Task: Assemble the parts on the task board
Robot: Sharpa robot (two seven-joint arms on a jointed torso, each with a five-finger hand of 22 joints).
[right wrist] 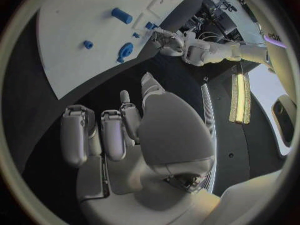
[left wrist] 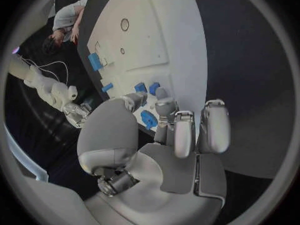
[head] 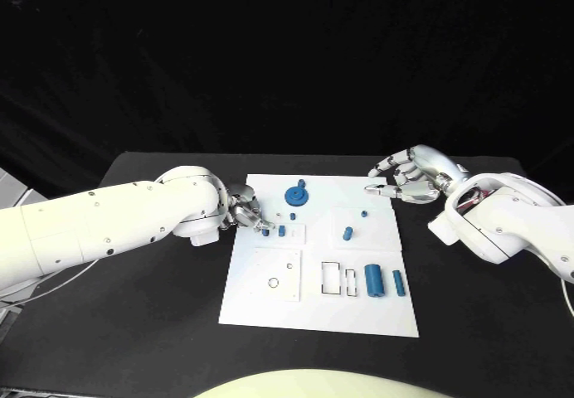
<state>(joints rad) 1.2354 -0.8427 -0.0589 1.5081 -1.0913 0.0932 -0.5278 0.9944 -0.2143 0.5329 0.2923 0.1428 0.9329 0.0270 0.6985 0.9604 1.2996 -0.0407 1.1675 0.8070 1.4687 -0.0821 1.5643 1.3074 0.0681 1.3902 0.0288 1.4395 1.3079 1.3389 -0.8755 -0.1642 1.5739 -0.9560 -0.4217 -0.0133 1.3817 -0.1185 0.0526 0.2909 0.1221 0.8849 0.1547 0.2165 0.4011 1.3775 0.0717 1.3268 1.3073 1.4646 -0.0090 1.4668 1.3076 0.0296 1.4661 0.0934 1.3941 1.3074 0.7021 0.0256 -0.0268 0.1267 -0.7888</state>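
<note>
**While L hand works the board edge, R hand waits off it**

Since the nearest stretch of the board carries mostly cut-outs, the empty slots look like seats for parts not yet placed. Just beside them, toward the R side, lie the big cylinder and a slimmer bar, prob. parked close to where they'll go. Mid-board, a small peg sits alone. At the L edge, the left hand reaches over two small blocks, fingertips curled down close to them; can't tell if anything is pinched, looks like a pick or a press-in. Farther back sits the round disc. Right hand hovers off the far R corner, fingers curled loosely, holding nothing, likely kept clear so it won't crowd the L hand
</note>
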